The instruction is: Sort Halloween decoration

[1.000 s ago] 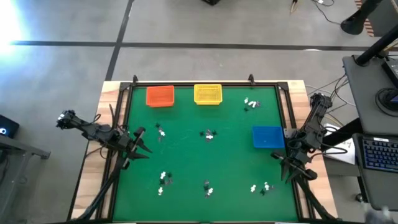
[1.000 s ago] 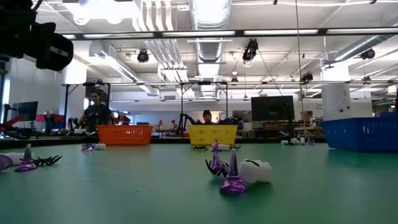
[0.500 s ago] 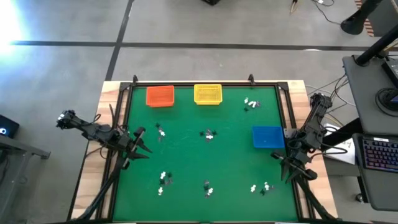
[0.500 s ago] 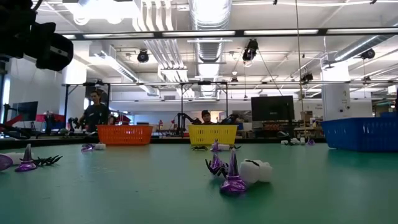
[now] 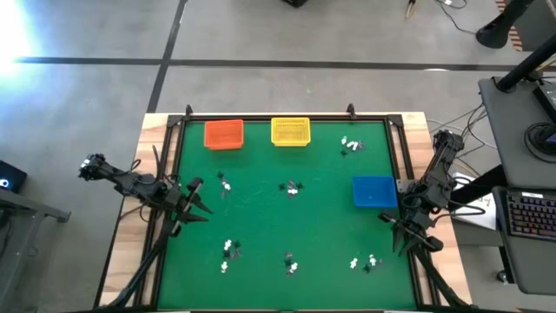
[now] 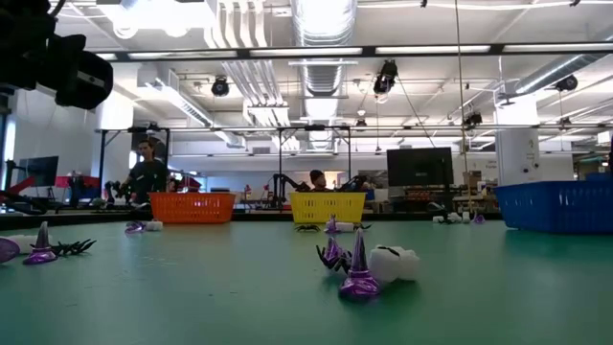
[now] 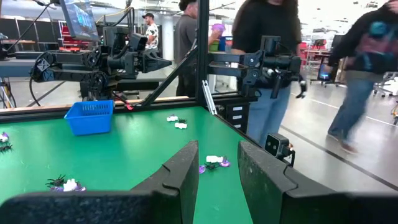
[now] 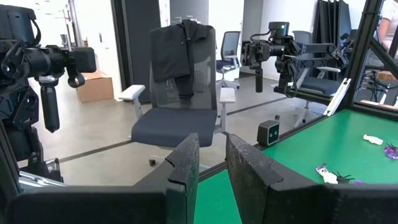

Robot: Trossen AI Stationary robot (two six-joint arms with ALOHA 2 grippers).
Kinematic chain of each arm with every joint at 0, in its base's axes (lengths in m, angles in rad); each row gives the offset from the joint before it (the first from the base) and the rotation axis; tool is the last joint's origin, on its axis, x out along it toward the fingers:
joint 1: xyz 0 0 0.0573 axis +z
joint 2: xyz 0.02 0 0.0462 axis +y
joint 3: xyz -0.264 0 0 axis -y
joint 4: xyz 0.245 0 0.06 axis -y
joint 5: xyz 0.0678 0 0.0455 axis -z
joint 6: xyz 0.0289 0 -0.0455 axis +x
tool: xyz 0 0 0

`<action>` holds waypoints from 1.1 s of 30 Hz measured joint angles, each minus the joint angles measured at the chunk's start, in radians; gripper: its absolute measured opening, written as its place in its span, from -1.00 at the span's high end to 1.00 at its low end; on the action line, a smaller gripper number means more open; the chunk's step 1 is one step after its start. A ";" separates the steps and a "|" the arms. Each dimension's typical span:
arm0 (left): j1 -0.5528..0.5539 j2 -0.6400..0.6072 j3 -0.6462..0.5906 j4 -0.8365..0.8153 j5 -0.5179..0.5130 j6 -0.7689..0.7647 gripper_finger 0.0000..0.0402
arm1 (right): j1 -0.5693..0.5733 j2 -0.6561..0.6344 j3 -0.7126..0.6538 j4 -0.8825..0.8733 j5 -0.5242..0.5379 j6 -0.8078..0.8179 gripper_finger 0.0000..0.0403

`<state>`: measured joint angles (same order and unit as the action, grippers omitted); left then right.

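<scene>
While both arms wait at the sides of the green tabletop (image 5: 321, 226), the left gripper (image 5: 198, 205) hangs over its left edge and the right gripper (image 5: 407, 235) over its right edge. In each wrist view the two fingers (image 7: 180, 171) stand with a narrow gap between them and hold nothing; it is the same for the right fingers (image 8: 185, 163).

The Halloween decoration (image 5: 293, 188) lies scattered in small groups of white, black and purplish trinkets. One group is near the left fingers, just beyond them toward the middle of the tabletop. Another group (image 5: 365, 262) lies near the right fingers, toward the middle as well. The blue basket (image 5: 374, 191) stands close to the right fingers. The orange basket (image 5: 223, 134) and the yellow basket (image 5: 291, 131) stand side by side at the far edge, well apart from both grippers.

In the low view a purple cone trinket (image 6: 360, 269) stands beside a white one (image 6: 394, 263).
</scene>
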<state>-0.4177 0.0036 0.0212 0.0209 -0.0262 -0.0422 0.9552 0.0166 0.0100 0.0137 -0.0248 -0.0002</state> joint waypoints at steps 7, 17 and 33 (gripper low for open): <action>0.000 0.000 0.000 0.000 0.000 0.000 0.53 | 0.000 0.000 0.000 0.000 0.000 0.000 0.64; 0.000 0.000 0.000 0.000 0.000 0.000 0.53 | 0.000 0.000 -0.001 0.032 0.068 0.045 0.64; 0.000 0.000 0.000 0.001 0.000 0.000 0.53 | -0.001 0.000 -0.001 0.295 0.296 0.165 0.64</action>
<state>-0.4179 0.0032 0.0212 0.0216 -0.0262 -0.0425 0.9546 0.0162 0.0093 0.3089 0.2709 0.1647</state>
